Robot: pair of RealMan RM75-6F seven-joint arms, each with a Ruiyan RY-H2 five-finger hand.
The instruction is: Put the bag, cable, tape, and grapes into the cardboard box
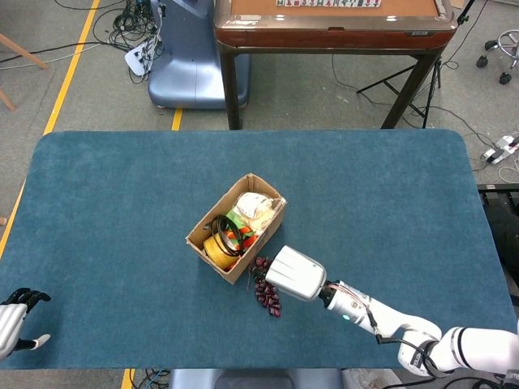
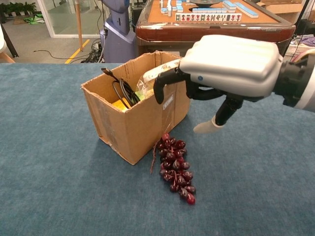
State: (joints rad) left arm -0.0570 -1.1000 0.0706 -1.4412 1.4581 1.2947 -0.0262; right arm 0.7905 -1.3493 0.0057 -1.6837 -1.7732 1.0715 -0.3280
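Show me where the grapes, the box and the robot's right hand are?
grapes (image 2: 175, 167): chest view, middle of the bunch on the table.
box (image 2: 133, 123): chest view, its front cardboard wall.
right hand (image 2: 224, 69): chest view, the grey back of the hand.
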